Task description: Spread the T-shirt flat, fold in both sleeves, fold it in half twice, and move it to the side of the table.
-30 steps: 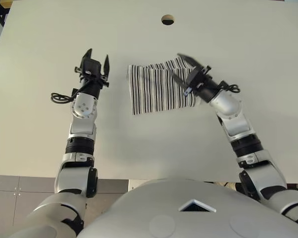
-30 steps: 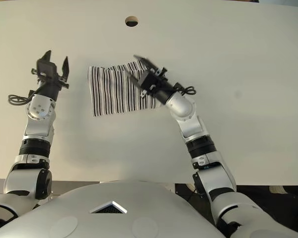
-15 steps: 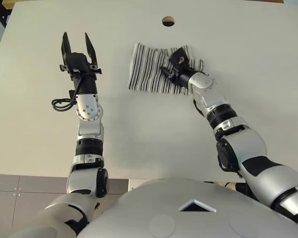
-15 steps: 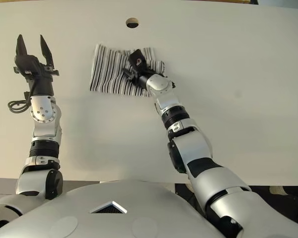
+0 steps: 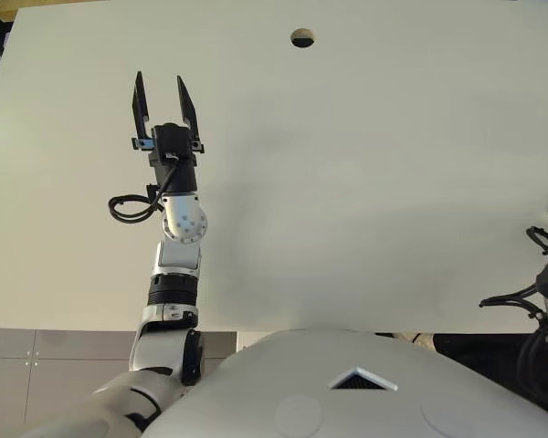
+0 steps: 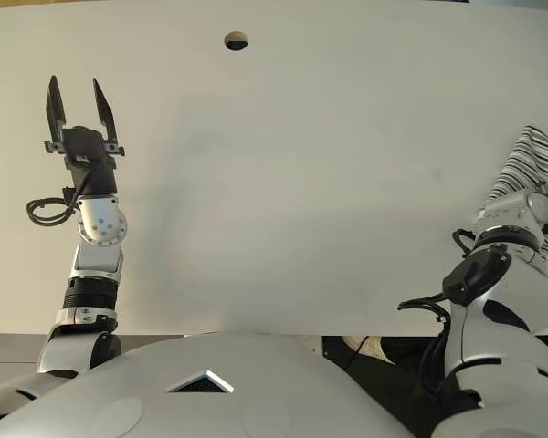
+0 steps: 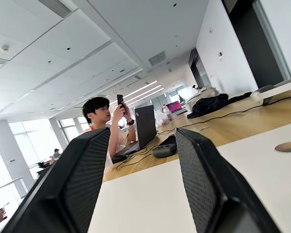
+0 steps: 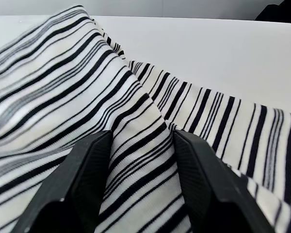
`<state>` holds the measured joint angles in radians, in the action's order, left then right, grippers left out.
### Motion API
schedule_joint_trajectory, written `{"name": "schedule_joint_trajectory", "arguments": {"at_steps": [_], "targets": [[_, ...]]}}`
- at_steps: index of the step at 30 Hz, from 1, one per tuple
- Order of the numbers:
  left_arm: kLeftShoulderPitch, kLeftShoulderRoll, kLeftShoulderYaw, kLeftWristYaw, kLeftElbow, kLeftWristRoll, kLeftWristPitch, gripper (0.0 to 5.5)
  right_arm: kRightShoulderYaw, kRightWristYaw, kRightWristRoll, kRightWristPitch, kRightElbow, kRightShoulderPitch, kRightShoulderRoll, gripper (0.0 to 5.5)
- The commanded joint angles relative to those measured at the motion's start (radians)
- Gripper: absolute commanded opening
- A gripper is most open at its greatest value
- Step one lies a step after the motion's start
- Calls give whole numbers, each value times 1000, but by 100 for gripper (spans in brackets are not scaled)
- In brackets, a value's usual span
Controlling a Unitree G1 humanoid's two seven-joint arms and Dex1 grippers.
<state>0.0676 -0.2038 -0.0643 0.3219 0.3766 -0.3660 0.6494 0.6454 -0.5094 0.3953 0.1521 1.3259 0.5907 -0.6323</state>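
The black-and-white striped T-shirt (image 6: 532,157) lies bunched at the table's far right edge, partly hidden behind my right arm. In the right wrist view a ridge of its cloth (image 8: 63,87) runs between the two dark fingers of my right gripper (image 8: 140,145), which is part open around it. My left gripper (image 5: 160,96) stands on the left side of the table, fingers pointing away from me and spread open with nothing between them. It is also seen at close range in the left wrist view (image 7: 140,160).
The white table (image 5: 365,182) has a round cable hole (image 5: 302,38) near its far edge. A black cable (image 5: 128,208) loops beside my left forearm. Desks and seated people fill the room behind the table.
My right arm has swung from the middle of the table to its far right edge, taking the folded T-shirt along. The left gripper has stayed open and shifted only slightly.
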Motion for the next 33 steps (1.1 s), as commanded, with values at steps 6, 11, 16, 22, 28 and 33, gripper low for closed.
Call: {"name": "schedule_joint_trajectory", "arguments": {"at_steps": [6, 11, 16, 22, 28, 33], "targets": [[29, 84, 47, -101, -49, 163, -52, 250, -445, 29, -455, 504, -276, 56, 243, 229], [151, 233, 118, -160, -40, 252, -209, 250, -672, 246, -497, 532, -446, -64, 563, 229], [207, 251, 151, -57, 120, 136, -130, 250, -712, 207, -592, 516, -478, -138, 587, 229], [69, 205, 160, -64, 26, 106, -22, 252, -734, 277, -594, 535, -651, -285, 577, 270], [-62, 230, 212, -114, -142, 125, -52, 252, -732, 326, -605, 523, -974, -485, 551, 378], [-78, 224, 247, -161, -138, 131, -30, 294, -750, 314, -666, 554, -1042, -526, 554, 381]]}}
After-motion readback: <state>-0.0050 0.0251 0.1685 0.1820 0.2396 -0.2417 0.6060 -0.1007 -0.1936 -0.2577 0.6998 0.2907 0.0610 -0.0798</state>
